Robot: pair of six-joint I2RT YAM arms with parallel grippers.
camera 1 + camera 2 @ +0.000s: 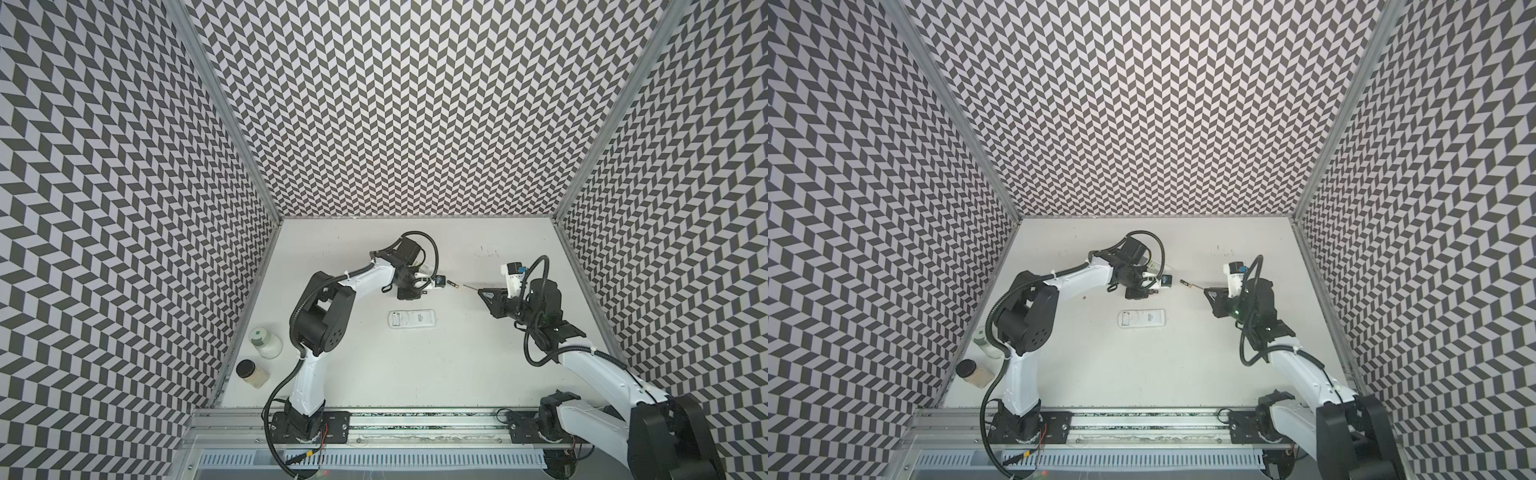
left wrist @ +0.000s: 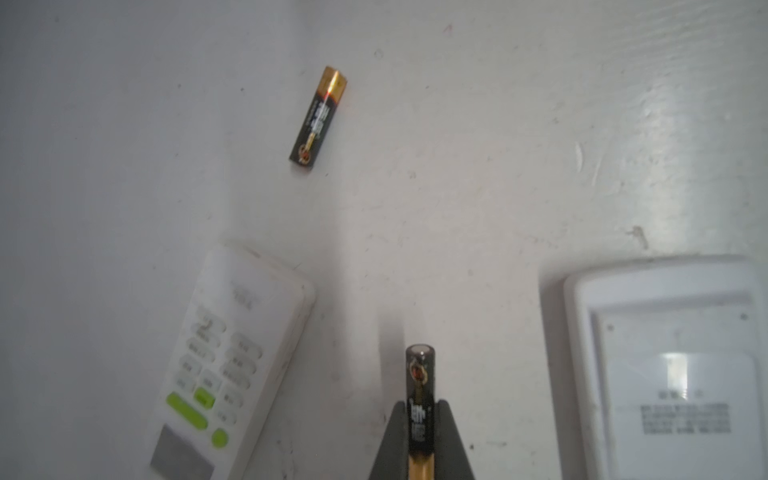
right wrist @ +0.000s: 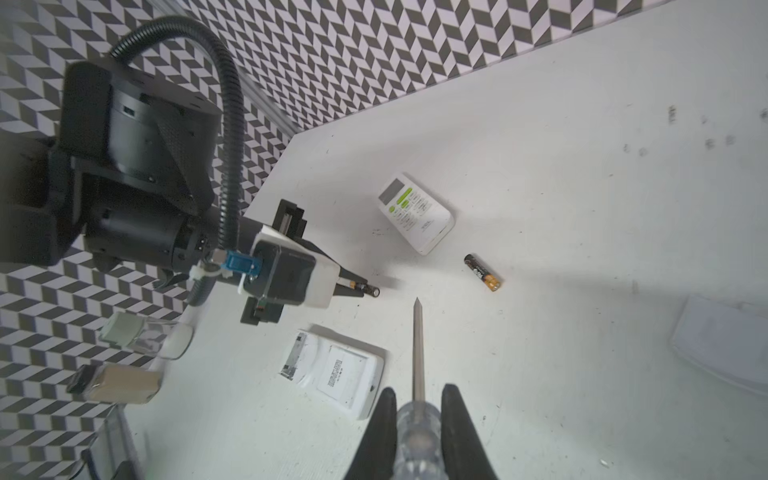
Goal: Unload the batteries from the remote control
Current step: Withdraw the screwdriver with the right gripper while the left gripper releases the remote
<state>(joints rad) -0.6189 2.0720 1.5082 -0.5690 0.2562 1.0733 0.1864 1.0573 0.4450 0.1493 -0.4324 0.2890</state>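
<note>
I have the left pincer (image 2: 420, 406) clamped on one gripped battery (image 2: 419, 374). It is black, and its gold end sits back between the fingers. Its flat metal end sticks straight out past the tips, clear of the surface (image 2: 498, 166).

A second, loose battery (image 2: 318, 118) lies flat on the surface ahead of that pincer. It is well apart from the tips and off toward the back-wall side. It is black with a gold end, and that gold end points away from the pincer.

The face-up remote (image 2: 232, 361), with green buttons, lies just beside the left pincer on the back-wall side. The face-down remote (image 2: 665, 374) lies on the opposite side, toward the arm bases. From the right wrist view I can see the battery bay at one end of it uncovered.

My right pincer (image 3: 419, 390) is closed around the clear handle of the screwdriver (image 3: 417, 349), and the metal shaft runs straight out in front of it. From this pincer, the loose battery sits beyond the screwdriver tip, off to the back-wall side and not touching it. The gripped battery sits beyond the tip on the other side, near it but apart. The face-down remote lies well beyond this pincer's fingers, off toward the arm bases.
</note>
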